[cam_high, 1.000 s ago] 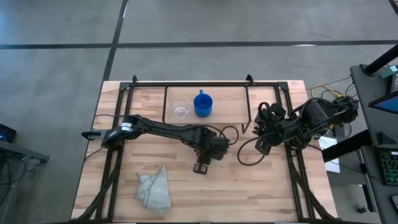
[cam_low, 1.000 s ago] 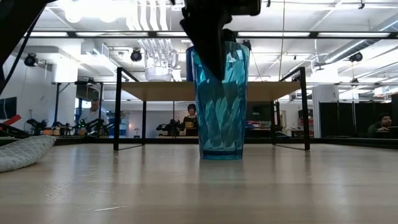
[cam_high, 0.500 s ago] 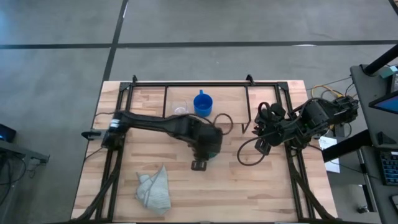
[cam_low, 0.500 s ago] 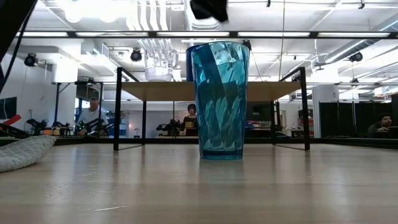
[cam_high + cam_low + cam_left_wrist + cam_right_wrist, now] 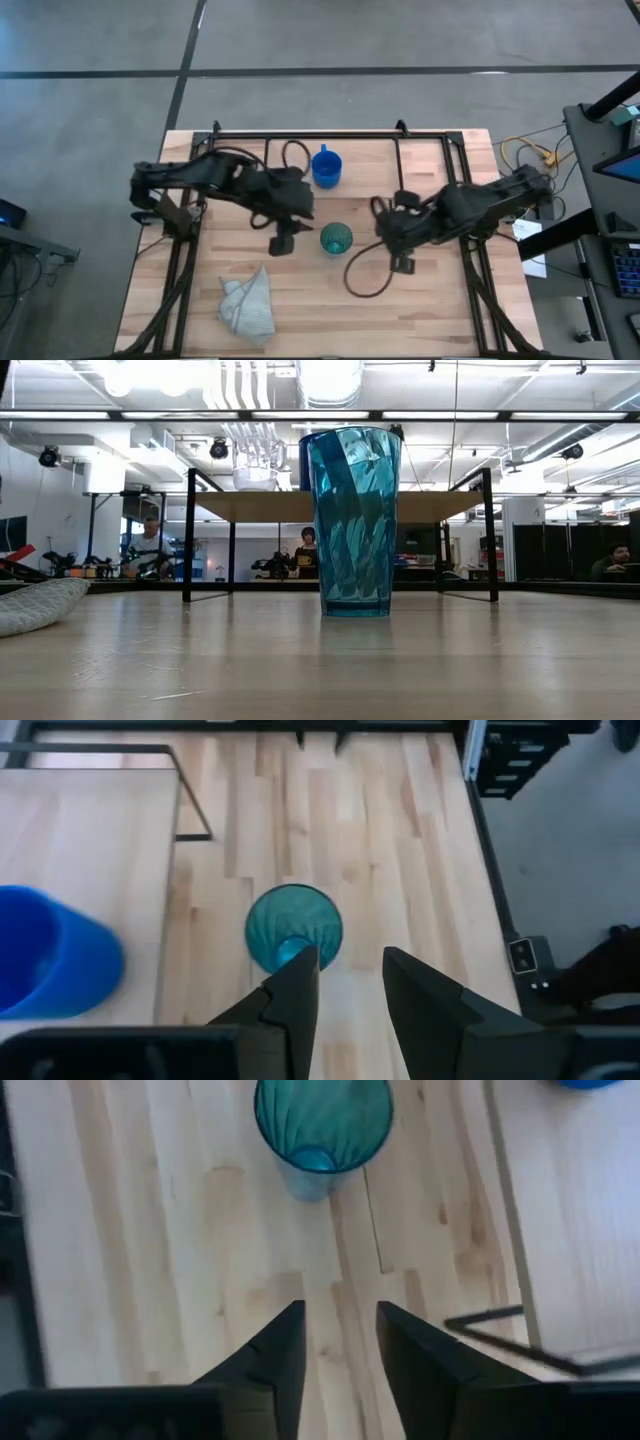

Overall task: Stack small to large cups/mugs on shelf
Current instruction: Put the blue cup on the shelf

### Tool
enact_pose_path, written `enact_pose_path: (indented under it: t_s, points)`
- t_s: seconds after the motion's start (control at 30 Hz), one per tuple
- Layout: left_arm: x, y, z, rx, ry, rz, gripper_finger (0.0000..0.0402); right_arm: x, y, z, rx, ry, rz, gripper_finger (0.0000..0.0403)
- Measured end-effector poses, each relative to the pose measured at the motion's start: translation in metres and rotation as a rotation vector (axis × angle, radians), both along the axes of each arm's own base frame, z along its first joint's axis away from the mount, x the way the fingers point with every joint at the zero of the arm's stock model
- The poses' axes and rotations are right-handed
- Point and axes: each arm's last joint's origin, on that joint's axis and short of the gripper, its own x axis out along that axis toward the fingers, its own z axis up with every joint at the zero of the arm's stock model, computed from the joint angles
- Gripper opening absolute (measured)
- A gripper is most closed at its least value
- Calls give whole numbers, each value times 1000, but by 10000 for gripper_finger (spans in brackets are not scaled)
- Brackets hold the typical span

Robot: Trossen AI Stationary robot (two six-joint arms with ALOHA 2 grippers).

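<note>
**Operator:** From my console: the shelf (image 5: 365,160) sits at the far side of the table (image 5: 440,310), its wire frame bounding the wood deck. The teal tumbler (image 5: 336,238) stands upright on the bare table in front of the shelf, held by nothing. The blue mug (image 5: 326,167) is already on the shelf deck. The small glass cup I cannot locate; the left arm covers that part of the deck.

**Second:** Gripper status?

**Operator:** The left gripper (image 5: 281,243) hangs just beside the tumbler on its left, fingers parted and empty. The right gripper (image 5: 399,262) is near the tumbler on the other side, fingers likewise parted, nothing between them (the right wrist view shows the tumbler straight ahead of them).

**Second:** Procedure for the pickup?

**Operator:** I judge the tumbler is the next item. Straddle the wall near the rim, close squarely, lift vertically; a tall vessel tips if pushed low or off-centre.

**Second:** Clearances?

**Operator:** The open deck is right of the mug. Lift the base clear of the shelf's front edge. A cloth (image 5: 248,305) lies well apart, near the front edge.
</note>
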Motion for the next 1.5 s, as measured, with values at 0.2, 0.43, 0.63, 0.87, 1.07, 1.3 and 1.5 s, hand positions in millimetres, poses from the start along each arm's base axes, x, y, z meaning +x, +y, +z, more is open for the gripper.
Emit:
enact_pose_path:
  t_s: [0.2,0.43,0.63,0.87,1.07,1.3,1.5]
  points:
    - [-24,5,17,-7,-51,4,100,35,5,-32,-58,87,65,154]
    - [-44,8,29,-15,-95,4,100,77,23,-56,-147,84,334,162]
    - [-53,10,34,-18,-114,3,100,103,33,-67,-190,99,440,155]
    - [-56,11,35,-19,-115,3,100,125,38,-79,-206,115,476,155]
    - [-57,11,34,-16,-95,1,100,127,30,-92,-206,201,433,155]
    - [-59,11,31,-10,-64,0,100,124,24,-84,-192,175,394,137]
    - [-59,11,31,-10,-64,-1,100,124,24,-87,-124,195,422,98]
